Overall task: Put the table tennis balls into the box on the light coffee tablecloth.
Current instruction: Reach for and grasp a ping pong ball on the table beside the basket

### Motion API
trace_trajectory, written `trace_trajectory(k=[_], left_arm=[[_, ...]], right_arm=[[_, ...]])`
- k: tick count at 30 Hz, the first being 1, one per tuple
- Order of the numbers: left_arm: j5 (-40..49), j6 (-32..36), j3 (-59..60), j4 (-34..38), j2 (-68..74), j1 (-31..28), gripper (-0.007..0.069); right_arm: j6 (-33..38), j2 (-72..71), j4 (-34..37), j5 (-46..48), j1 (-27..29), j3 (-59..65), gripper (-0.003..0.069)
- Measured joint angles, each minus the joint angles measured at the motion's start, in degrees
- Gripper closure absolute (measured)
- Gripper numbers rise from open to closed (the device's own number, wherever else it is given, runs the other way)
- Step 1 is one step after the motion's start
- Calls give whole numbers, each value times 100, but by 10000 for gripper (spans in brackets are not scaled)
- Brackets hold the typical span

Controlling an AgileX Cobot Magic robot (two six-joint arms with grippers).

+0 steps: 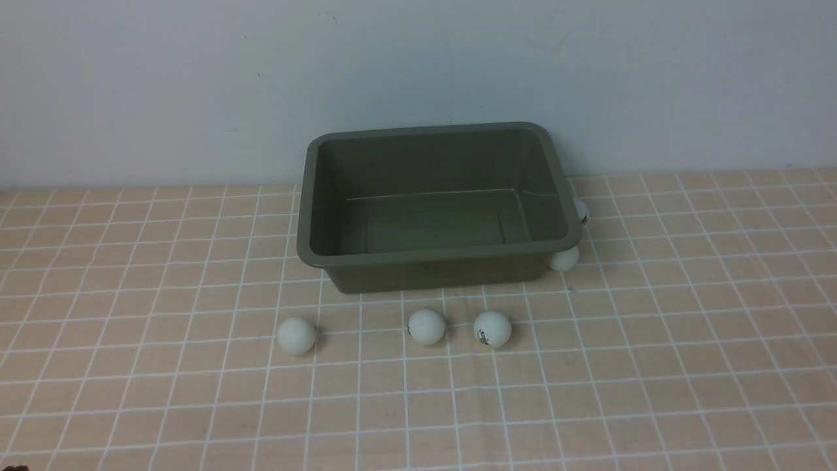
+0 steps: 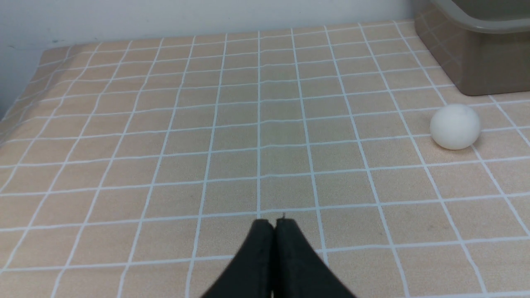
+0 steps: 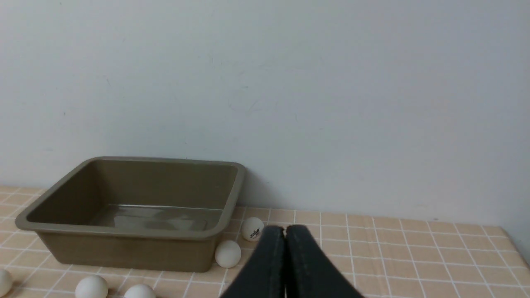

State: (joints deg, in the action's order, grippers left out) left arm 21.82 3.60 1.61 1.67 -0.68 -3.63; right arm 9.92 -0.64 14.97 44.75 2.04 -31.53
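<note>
The olive grey-green box [image 1: 307, 252] stands empty at the back of the light coffee tablecloth [image 1: 654, 366]. Several white table tennis balls lie around it: three in front [image 1: 296, 335] [image 1: 426, 326] [image 1: 492, 329] and two against its right side [image 1: 563, 258] [image 1: 580, 212]. Neither gripper shows in the front view. In the left wrist view my left gripper [image 2: 274, 223] is shut and empty, low over the cloth, with one ball [image 2: 455, 126] and the box corner [image 2: 480, 62] ahead. My right gripper [image 3: 285, 229] is also shut and empty, facing the box [image 3: 124, 234] and the two side balls [image 3: 252, 229] [image 3: 227, 253].
A pale wall [image 1: 418, 65] rises right behind the box. The cloth's left edge [image 2: 25, 95] shows in the left wrist view and its right edge [image 3: 511, 244] in the right wrist view.
</note>
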Motion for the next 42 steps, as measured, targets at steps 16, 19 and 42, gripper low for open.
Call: trace_trajectory(k=[16,19,42], left_arm=[[-608,-600,5,1604,0,0,683],[-877,-660,10,2279,0,0,683],[1989,1456,-2919,3251,2248,0,683]], right_arm=[[0,0,0,96,0,0,673],[0,0,0,190,0,0,673],[0,0,0,460,0,0,673]])
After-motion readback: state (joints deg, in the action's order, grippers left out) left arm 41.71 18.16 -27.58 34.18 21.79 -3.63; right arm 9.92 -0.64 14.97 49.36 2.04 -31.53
